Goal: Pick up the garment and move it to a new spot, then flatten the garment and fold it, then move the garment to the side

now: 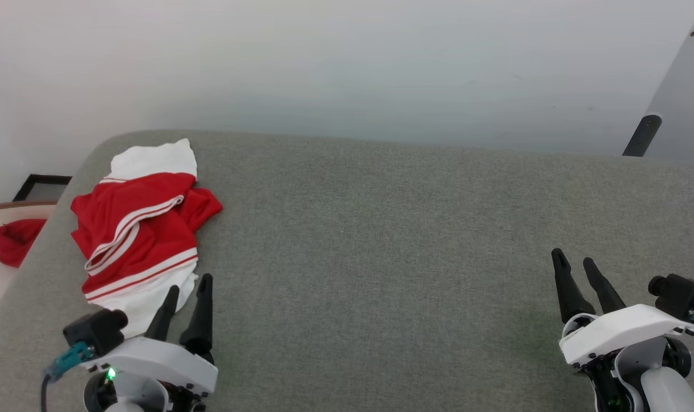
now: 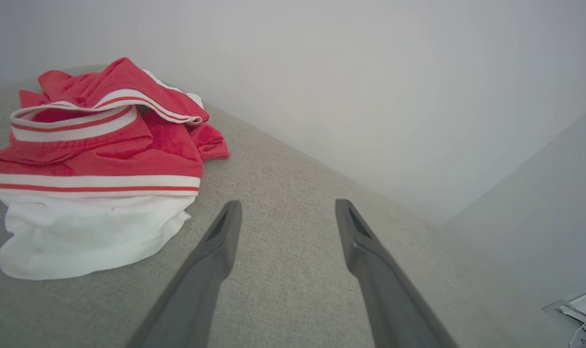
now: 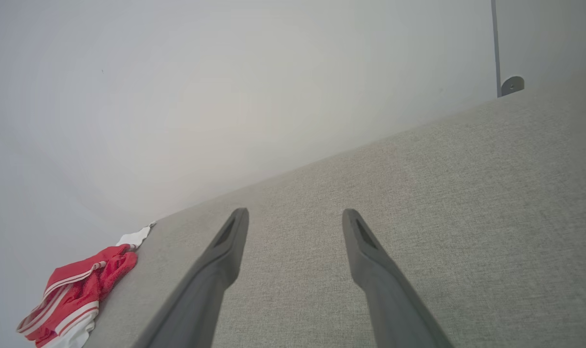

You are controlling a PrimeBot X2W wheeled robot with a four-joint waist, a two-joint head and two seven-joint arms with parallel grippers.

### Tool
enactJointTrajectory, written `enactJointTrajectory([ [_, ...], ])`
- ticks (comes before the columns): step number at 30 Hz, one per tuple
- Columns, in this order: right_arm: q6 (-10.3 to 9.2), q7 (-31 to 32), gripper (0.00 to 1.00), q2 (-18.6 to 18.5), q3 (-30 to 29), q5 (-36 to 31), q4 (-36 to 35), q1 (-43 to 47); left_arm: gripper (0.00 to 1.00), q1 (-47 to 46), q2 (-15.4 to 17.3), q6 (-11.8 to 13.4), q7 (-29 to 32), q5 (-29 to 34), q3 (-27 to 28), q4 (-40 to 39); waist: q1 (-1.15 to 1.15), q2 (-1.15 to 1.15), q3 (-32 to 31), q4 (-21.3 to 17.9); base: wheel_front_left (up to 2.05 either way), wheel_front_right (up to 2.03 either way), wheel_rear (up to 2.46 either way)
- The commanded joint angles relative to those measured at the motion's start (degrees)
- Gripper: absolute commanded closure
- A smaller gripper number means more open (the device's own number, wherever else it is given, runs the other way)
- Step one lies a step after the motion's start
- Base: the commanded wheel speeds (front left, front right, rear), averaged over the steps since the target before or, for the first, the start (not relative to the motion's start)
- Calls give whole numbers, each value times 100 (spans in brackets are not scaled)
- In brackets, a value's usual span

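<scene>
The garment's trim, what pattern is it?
Red-and-white stripes on the garment, clearest in the left wrist view.

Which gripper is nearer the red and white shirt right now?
The left gripper: its fingertips are beside the white edge of the garment, while the right gripper stands far across the grey cushion.

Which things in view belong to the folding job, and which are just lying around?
Job:
- garment, crumpled on the grey cushion
- left hand, open
- right hand, open

Lying about:
- red item off the cushion's left edge
- black frame
</scene>
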Motion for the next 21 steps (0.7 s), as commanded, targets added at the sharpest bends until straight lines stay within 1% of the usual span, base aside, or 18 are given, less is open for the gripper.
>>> enactJointTrajectory([
  [1,3,-42,0,-28,-18,-183,-61,-137,0,-159,64,21,-53,165,-25,-38,0,0,-2,0,0,0,0],
  [12,3,-205,0,-12,-197,-1217,-127,-62,0,-195,143,64,-231,955,-187,16,0,0,-22,13,0,0,0],
  [21,3,-308,0,39,-299,-1948,-165,15,0,-243,251,59,-362,1452,-168,9,0,0,-31,25,0,0,0],
])
